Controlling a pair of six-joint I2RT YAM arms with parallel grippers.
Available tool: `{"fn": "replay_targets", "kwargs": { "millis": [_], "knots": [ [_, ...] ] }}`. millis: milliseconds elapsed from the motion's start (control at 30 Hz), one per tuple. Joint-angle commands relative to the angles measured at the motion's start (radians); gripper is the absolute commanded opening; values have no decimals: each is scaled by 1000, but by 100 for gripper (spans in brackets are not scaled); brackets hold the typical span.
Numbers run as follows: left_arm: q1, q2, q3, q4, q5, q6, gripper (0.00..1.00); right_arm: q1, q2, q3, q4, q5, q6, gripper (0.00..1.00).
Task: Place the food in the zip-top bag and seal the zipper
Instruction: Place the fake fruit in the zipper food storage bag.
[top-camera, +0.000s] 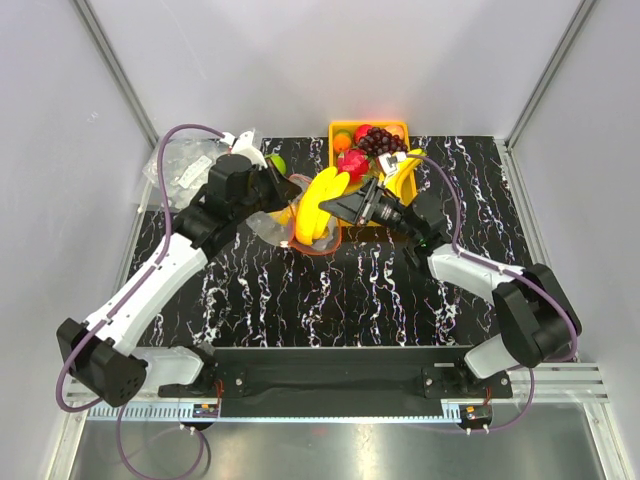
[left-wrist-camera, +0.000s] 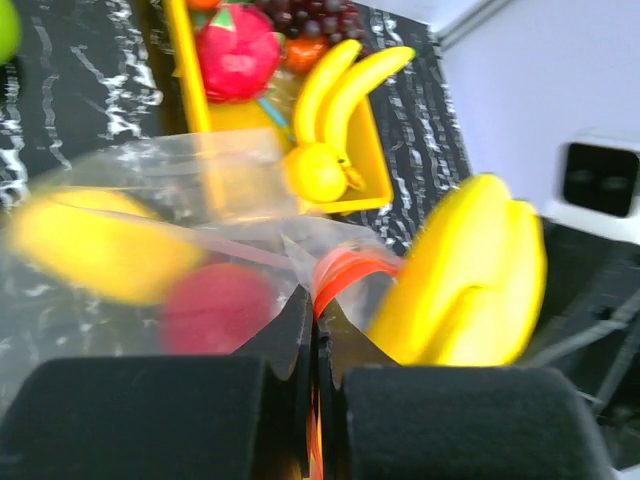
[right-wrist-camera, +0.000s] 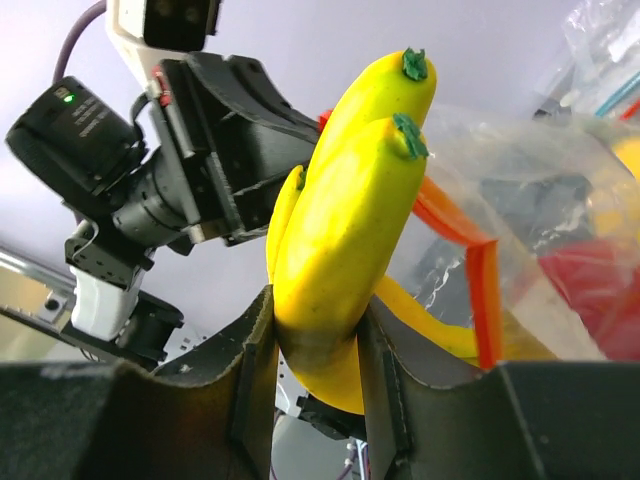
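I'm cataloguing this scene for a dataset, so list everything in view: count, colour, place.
zip-top bag: one, clear, mid-table, blurred yellow and red items inside
zipper: one, red-orange, along the bag's mouth
held bananas: one bunch, yellow, beside the bag's mouth
tray: one, yellow, far centre
tray bananas: one bunch, yellow, in the tray
grapes: one bunch, dark purple, in the tray
red fruit: two, red, in the tray
orange fruit: at least two, orange, in the tray
green fruit: one, green, left of the tray
clear packets: one pile, clear, far left
table: one, black with white veining
left arm: one, white and black, jaws shut on the zip-top bag
right arm: one, white and black, jaws shut on the held bananas
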Motion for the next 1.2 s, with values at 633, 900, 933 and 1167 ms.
{"fn": "replay_targets", "kwargs": {
  "millis": [633, 900, 933, 1167],
  "knots": [
    [-46, 12, -23, 134, 147, -87, 0, 171, -148, 19, -493, 383, -273, 28],
    [-94, 21, -22, 105, 101, -58, 0, 206, -156, 67, -661, 472, -446, 31],
    [-94, 26, -24, 93, 91, -49, 0, 205, -168, 64, -661, 469, -457, 31],
    [-94, 29, -105, 111, 54, -6, 0, 205, -318, 39, -682, 496, -487, 31]
  ]
}}
